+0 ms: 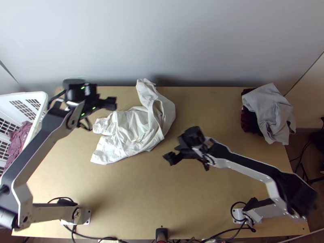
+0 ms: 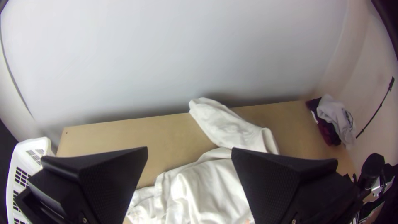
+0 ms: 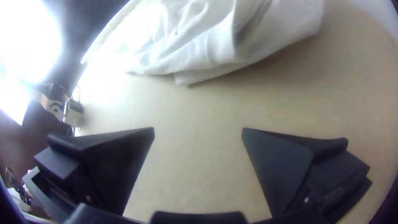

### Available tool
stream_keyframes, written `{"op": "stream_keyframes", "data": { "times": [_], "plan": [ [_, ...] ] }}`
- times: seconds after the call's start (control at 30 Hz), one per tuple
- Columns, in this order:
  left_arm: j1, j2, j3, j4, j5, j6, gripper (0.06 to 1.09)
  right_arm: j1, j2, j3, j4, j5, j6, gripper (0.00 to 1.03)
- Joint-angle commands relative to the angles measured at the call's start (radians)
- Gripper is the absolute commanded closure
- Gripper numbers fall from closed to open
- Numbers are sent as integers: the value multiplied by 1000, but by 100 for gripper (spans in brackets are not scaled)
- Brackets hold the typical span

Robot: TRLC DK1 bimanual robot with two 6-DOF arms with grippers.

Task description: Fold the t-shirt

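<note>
Flatten the shirt before any fold

The white t-shirt (image 1: pixel 129 130) lies rumpled on the desk (image 1: pixel 141 190), to the right of the basket (image 1: pixel 41 96). The left hand (image 2: pixel 190 150), nearer to the basket, and the right hand (image 3: pixel 198 129), farther from it, are both released and empty. I judge flattening is the step: pinch only the edges, lift low, and pull gently apart.

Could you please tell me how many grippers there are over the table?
2, both open: the left gripper is by the far left of the white t-shirt, and the right gripper is off its near right.
</note>
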Motion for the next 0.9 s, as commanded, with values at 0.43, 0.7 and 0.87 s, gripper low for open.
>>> {"op": "stream_keyframes", "data": {
  "times": [0.43, 0.7, 0.87],
  "plan": [
    [158, -387, -358, 16, 0, 32, 11, 172, 368, 378, -1, -41, 49, 5],
    [149, -461, -407, 11, 0, 11, 11, 180, 488, 521, 3, -33, 101, 5],
    [158, -499, -437, 6, 0, 8, 11, 178, 544, 630, -1, -19, 158, 5]
  ]
}}
